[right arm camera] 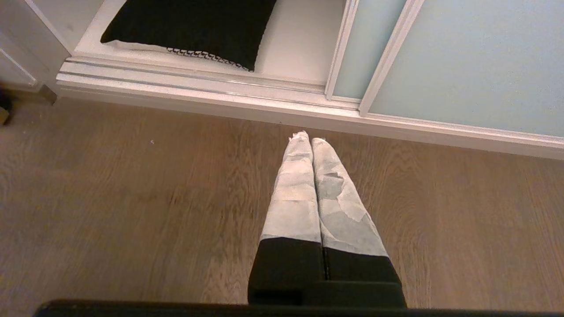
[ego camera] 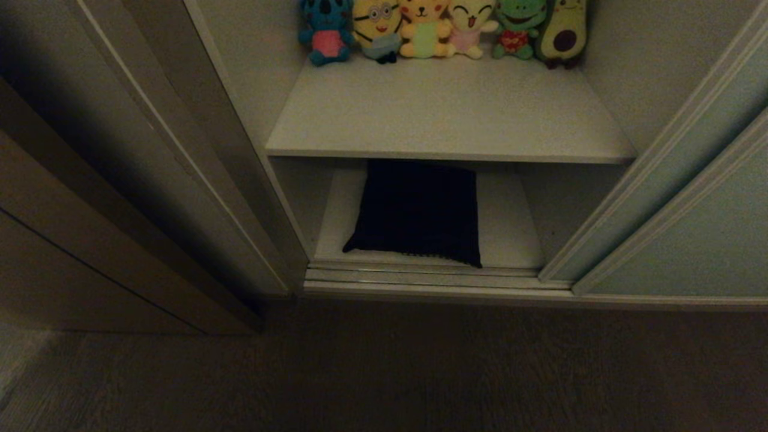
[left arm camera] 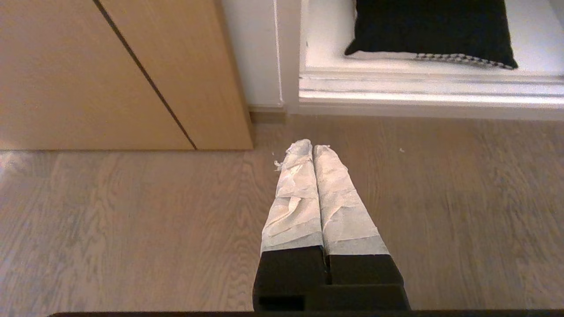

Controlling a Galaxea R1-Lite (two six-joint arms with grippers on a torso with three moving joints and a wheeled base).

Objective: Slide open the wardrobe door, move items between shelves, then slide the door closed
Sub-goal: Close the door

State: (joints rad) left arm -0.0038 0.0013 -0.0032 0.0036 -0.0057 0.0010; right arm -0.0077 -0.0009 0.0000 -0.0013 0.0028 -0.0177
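Observation:
The wardrobe stands open in front of me. Its pale grey-green sliding door [ego camera: 696,240] is pushed to the right, also seen in the right wrist view as the door [right arm camera: 476,61]. A black cushion [ego camera: 417,210] lies on the lowest off-white shelf [ego camera: 510,240]. The shelf above [ego camera: 444,114] is bare at its front. Neither arm shows in the head view. My left gripper [left arm camera: 312,146] hangs over the wood floor, shut and empty, short of the cushion [left arm camera: 432,26]. The right gripper [right arm camera: 310,138] is likewise shut over the floor near the door track, with the cushion [right arm camera: 194,26] beyond it.
A row of colourful plush toys [ego camera: 444,27] lines the back of the upper shelf. A brown wooden side panel [ego camera: 90,252] stands to the left of the opening. The silver floor track [ego camera: 432,282] runs along the wardrobe's base.

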